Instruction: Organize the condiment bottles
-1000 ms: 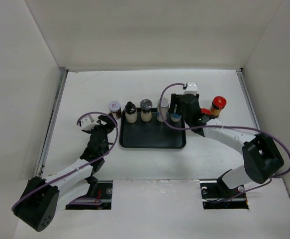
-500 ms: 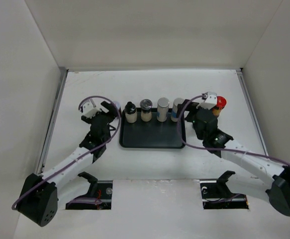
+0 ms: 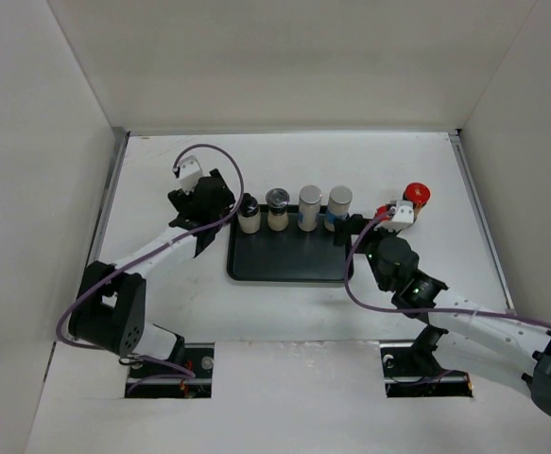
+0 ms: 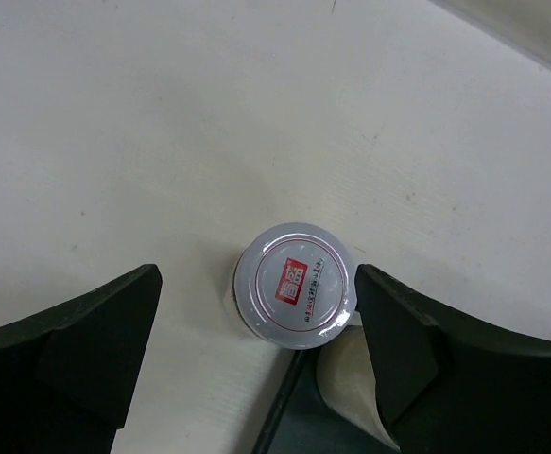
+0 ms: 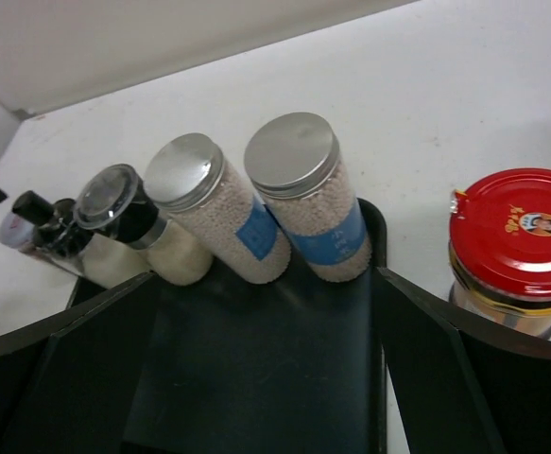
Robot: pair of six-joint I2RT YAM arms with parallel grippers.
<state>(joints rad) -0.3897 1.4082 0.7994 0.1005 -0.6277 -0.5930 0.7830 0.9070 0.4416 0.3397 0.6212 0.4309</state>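
From above, the black tray (image 3: 289, 267) lies mid-table. Four bottles stand in a row along its far edge. From left to right they are the black-capped jar (image 3: 248, 213), the dark-lidded jar (image 3: 277, 208), the left silver-capped jar (image 3: 310, 206) and the right silver-capped jar (image 3: 339, 205). The red-capped jar (image 3: 415, 199) stands on the table, right of the tray. The left gripper (image 3: 209, 200) hangs at the tray's far left corner, and the right gripper (image 3: 353, 230) at its far right corner.

In the left wrist view, the white-capped jar (image 4: 296, 298) stands upright on the table just beside the tray's corner. It sits between the left fingers (image 4: 95, 340), which are spread wide. Whether the right-hand one touches the cap, I cannot tell.

In the right wrist view, the fingers (image 5: 67, 369) are spread wide over the tray floor and hold nothing. Both silver-capped jars carry blue labels.
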